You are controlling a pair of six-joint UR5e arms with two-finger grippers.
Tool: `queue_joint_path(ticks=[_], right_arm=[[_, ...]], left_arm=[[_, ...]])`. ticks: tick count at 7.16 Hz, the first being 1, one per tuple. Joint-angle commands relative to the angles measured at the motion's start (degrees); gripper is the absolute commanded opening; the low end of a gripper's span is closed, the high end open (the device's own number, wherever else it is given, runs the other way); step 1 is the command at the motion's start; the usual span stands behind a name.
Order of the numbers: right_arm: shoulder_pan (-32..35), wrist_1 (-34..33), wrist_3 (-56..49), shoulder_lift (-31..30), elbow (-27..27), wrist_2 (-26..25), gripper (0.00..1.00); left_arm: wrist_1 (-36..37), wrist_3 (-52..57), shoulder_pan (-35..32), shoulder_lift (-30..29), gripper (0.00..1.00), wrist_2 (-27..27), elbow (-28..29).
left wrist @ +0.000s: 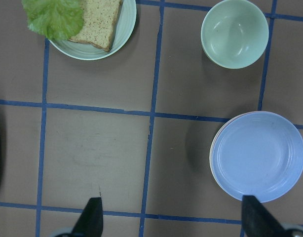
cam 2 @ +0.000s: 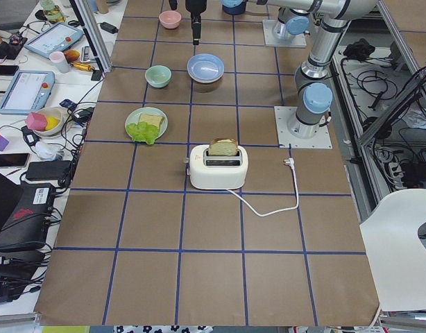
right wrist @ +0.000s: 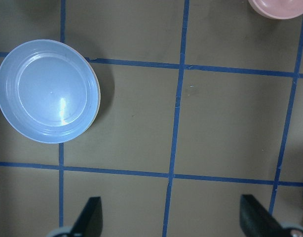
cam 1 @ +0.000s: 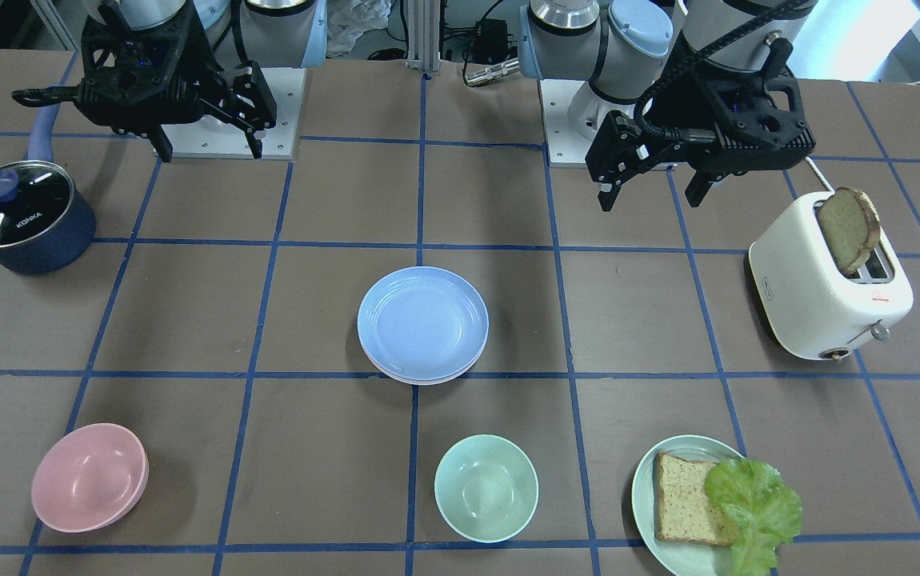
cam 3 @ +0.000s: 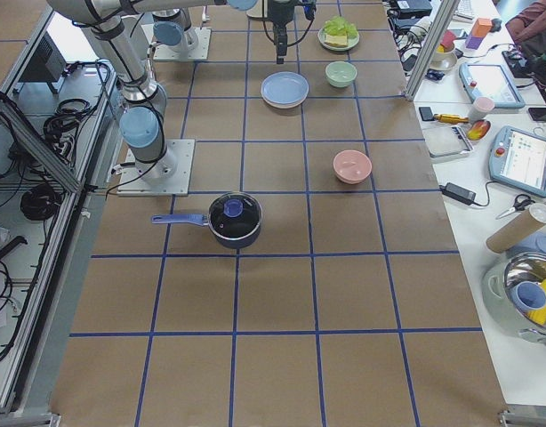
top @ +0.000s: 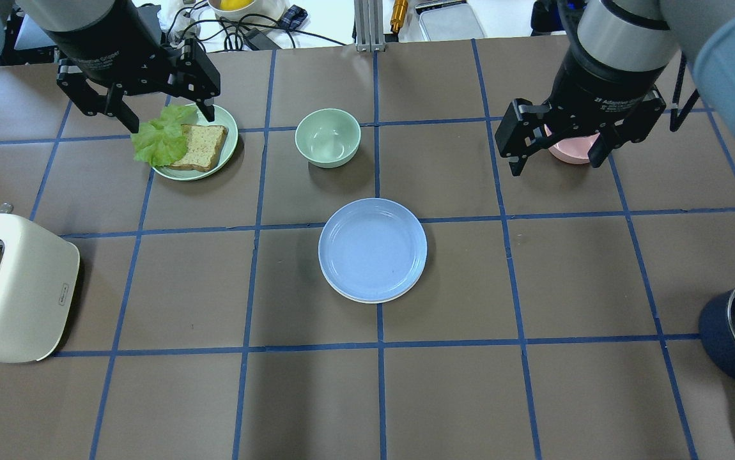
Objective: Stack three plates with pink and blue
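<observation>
The light blue plate [cam 1: 422, 322] lies on top of a stack in the middle of the table [top: 372, 248]. Pale rims of plates under it show at its edge in the left wrist view [left wrist: 211, 159] and the front view [cam 1: 420, 380]; their colours are hard to tell. The blue plate also shows in the right wrist view [right wrist: 47, 91]. My left gripper [top: 172, 121] is open and empty, raised above the bare table between the toaster and the stack. My right gripper [top: 556, 165] is open and empty, raised in front of the pink bowl. Both are well apart from the stack.
A mint bowl [top: 328, 137] and a pink bowl [cam 1: 90, 478] stand on the far side. A mint plate [cam 1: 642, 488] holds bread and lettuce. A white toaster [top: 19, 287] with a slice stands at my left, a dark blue lidded pot [cam 1: 20, 216] at my right.
</observation>
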Motion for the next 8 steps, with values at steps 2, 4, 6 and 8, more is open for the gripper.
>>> queue_joint_path(ticks=[2,4,6,8], right_arm=[[-1.5,1.8,0.0,4.2,-6.4,-0.3,0.97],[-1.3,2.5,0.4,3.8,-6.8,0.1,0.96],[-1.1,2.5,0.5,3.8,-6.7,0.1,0.96],[-1.1,2.5,0.5,3.8,-6.7,0.1,0.96]], left_arm=[[0.0,0.0,0.0,0.0,1.0,-0.1,-0.1],[0.0,0.0,0.0,0.0,1.0,-0.1,-0.1],[0.0,0.0,0.0,0.0,1.0,-0.1,-0.1],[0.0,0.0,0.0,0.0,1.0,-0.1,-0.1]])
